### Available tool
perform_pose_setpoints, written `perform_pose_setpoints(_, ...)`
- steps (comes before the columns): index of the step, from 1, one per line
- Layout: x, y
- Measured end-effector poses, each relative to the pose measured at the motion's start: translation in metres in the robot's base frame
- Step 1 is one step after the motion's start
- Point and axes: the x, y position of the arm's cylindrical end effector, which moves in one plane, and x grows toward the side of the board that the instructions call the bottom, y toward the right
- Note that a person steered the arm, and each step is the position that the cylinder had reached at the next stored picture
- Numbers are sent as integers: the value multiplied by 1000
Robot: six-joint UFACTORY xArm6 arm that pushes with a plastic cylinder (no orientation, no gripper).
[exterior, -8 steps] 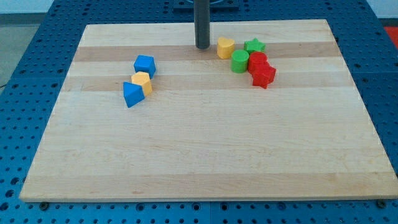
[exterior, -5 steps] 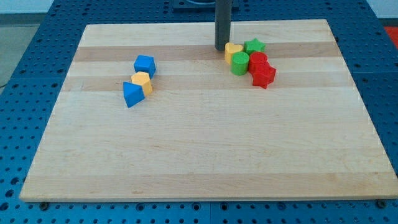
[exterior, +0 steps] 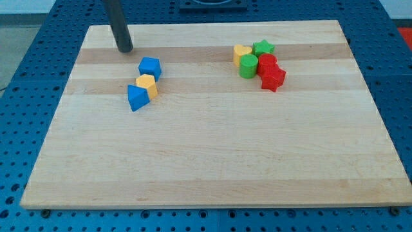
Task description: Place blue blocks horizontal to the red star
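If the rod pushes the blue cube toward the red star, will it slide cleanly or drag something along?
The blue cube looks rigid and flat-bottomed, so it probably slides rather than rolls. It touches the yellow block, which may get nudged. My tip sits up-left of the cube, not touching; an off-centre push from there would likely spin it on the smooth wooden board.
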Motion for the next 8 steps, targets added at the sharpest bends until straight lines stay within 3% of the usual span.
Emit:
perform_pose_setpoints(2, 54, 82)
perform_pose_setpoints(3, 59, 85)
perform_pose_setpoints(5, 35, -22)
perform_pose_setpoints(7, 95, -45)
perform_pose_setpoints(8, 129, -10)
